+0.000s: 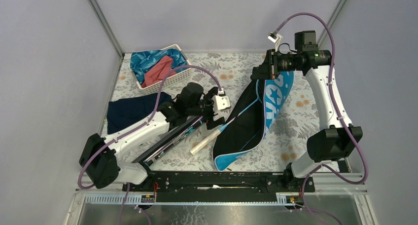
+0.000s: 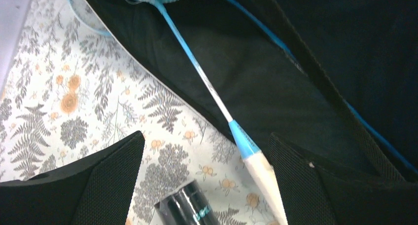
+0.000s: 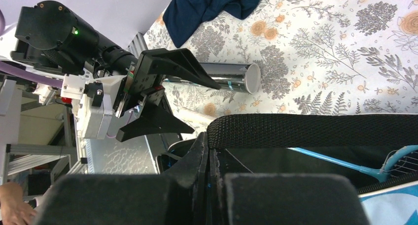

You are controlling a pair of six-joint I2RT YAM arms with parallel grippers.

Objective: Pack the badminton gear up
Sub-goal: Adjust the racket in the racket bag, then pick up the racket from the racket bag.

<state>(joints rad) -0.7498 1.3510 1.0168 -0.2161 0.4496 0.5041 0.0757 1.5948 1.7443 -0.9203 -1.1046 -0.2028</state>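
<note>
The blue "SPORT" racket bag [image 1: 246, 121] lies open mid-table, its black inside up. My right gripper [image 1: 264, 73] is shut on the bag's far edge and holds it lifted; the right wrist view shows the fabric pinched between the pads [image 3: 213, 183]. A light-blue racket [image 2: 194, 62] lies inside the bag, its white handle [image 1: 207, 142] sticking out onto the table. My left gripper [image 1: 216, 114] is open above that handle [image 2: 261, 168], touching nothing. The long black tube [image 1: 170, 140] lies beside the handle, its end in the left wrist view [image 2: 185, 205]. A second racket is partly visible; the shuttlecocks are not.
A white basket [image 1: 183, 75] with blue and red cloths stands at the back left. A navy cloth [image 1: 132, 111] lies left of the left arm. The bag's black strap [image 3: 315, 129] runs across the right wrist view. The tablecloth has a floral print.
</note>
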